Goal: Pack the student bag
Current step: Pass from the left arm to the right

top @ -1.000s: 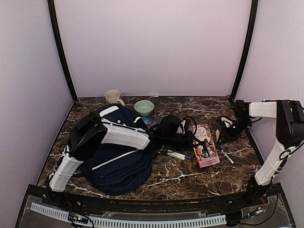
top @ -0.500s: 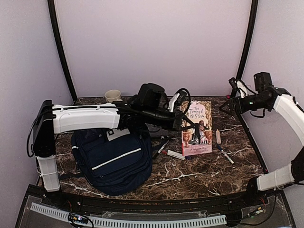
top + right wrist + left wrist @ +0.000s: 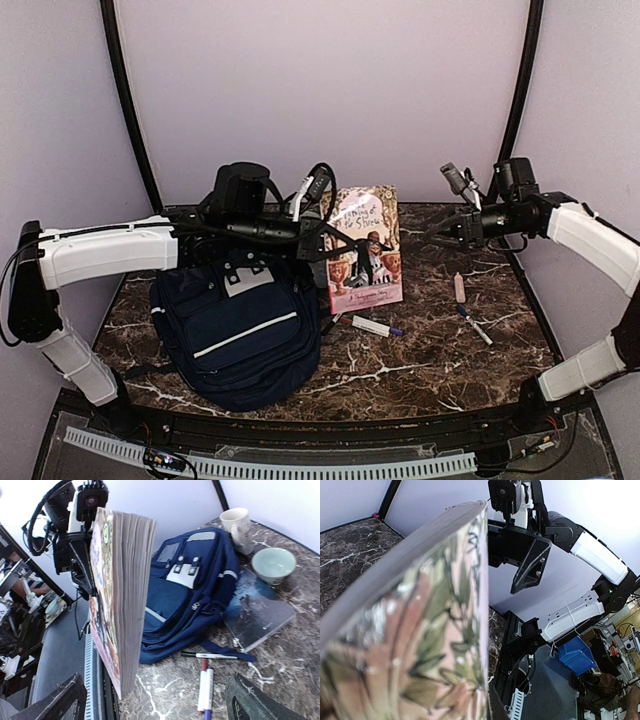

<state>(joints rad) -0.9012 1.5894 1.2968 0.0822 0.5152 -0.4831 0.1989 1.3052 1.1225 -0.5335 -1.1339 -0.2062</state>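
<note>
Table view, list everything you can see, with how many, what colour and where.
table: one, dark marble, under everything.
bag: one, navy, lying on the left half.
book: one, pink picture cover, upright in the air at centre.
mug: one, cream, back edge behind the bag.
bowl: one, pale green, beside the mug.
notebook: one, dark, flat between bowl and bag.
markers: at least two, mostly white, right of the bag.
pens: two it seems, blue and white, right side.
stick: one, beige, near the pens.
left end effector: shut on the book.
right end effector: open, in the air right of the book.
</note>
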